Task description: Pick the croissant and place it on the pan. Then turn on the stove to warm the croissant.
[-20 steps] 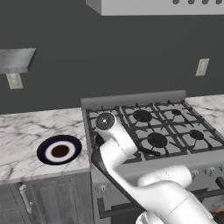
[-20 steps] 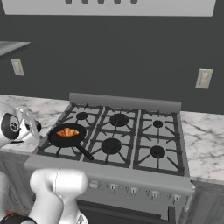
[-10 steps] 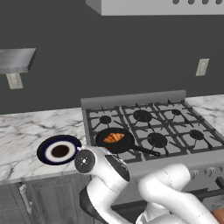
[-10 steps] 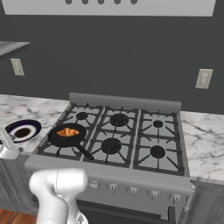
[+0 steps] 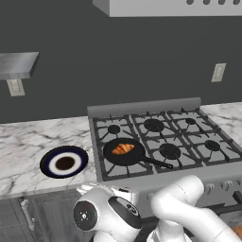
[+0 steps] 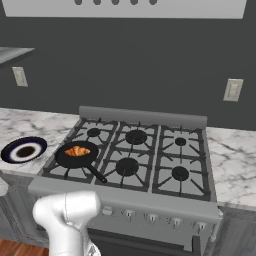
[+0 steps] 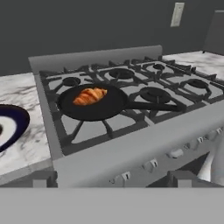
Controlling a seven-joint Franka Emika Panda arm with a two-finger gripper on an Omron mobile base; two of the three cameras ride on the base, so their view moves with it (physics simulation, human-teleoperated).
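**A:** What did the left base view show?

**B:** The small golden-brown crescent croissant (image 5: pixel 123 148) lay inside the round black frying pan (image 5: pixel 124 152), a little toward its far side. The pan sat on the front-left burner of the wide silver-grey gas stove (image 5: pixel 160 146), its long thin handle pointing to the right and toward the front edge. To the left of the stove, a round dark blue plate with a white ring (image 5: pixel 64 162) rested on the white marbled counter (image 5: pixel 28 142), well apart from the pan. The white arm was folded low in front of the stove.

**A:** And the right base view?

**B:** The same layout from the other side: croissant (image 6: pixel 76 151) in the pan (image 6: pixel 76 154) on the front-left burner, the plate (image 6: pixel 23 149) on the counter (image 6: pixel 30 125) beside the stove (image 6: pixel 135 155). Small knobs (image 6: pixel 129 214) ran along the stove's front panel, to the right of the arm's white elbow.

**A:** The hand view?

**B:** It looked from in front of the stove (image 7: pixel 131 131), down across its front edge. The croissant (image 7: pixel 89 96) lay in the pan (image 7: pixel 92 103), the handle stretching right over the grate. The plate's (image 7: pixel 11 124) rim showed at the left, and a few knobs (image 7: pixel 175 153) sat beneath the edge.

**A:** The gripper?

**B:** Its jaws stood wide apart, holding nothing; the croissant lay free in the pan.
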